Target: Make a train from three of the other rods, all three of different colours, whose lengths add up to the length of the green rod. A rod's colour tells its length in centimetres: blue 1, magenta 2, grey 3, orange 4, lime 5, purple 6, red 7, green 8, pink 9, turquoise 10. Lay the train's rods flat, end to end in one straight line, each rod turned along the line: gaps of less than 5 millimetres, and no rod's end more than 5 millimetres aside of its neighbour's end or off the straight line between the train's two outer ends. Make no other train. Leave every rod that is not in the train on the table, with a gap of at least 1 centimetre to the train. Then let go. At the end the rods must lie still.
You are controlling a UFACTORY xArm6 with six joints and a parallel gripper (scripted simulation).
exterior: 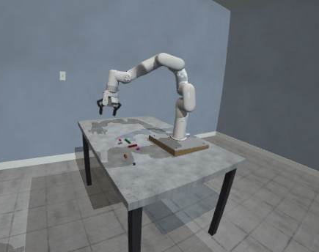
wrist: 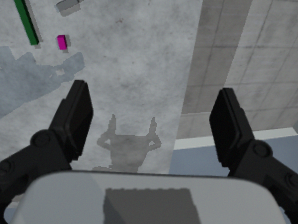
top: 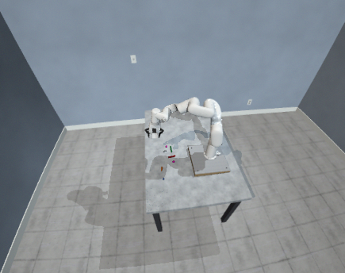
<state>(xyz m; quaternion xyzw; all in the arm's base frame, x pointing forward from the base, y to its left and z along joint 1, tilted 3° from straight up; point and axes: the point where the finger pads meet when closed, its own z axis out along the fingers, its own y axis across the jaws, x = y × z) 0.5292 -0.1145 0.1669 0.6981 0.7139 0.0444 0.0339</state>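
Observation:
My gripper (top: 154, 132) (exterior: 108, 108) is open and empty, high above the far left corner of the table. In the wrist view its two black fingers stand wide over bare table near the edge. The rods lie scattered, apart from each other, mid-table. The green rod (top: 170, 148) (exterior: 127, 141) (wrist: 26, 21) lies near a small magenta rod (top: 166, 146) (wrist: 62, 42) and a grey rod (top: 164, 151) (wrist: 69, 6). A red rod (top: 171, 156) (exterior: 132, 146), a second magenta rod (top: 174, 161) (exterior: 138, 149), an orange rod (top: 162, 168) (exterior: 125, 156) and a blue rod (top: 163, 178) (exterior: 134, 163) lie closer to the front.
The arm's base stands on a wooden plate (top: 208, 159) (exterior: 178, 143) at the right side of the table. The table's left edge and the tiled floor (wrist: 245, 55) show beside the gripper in the wrist view.

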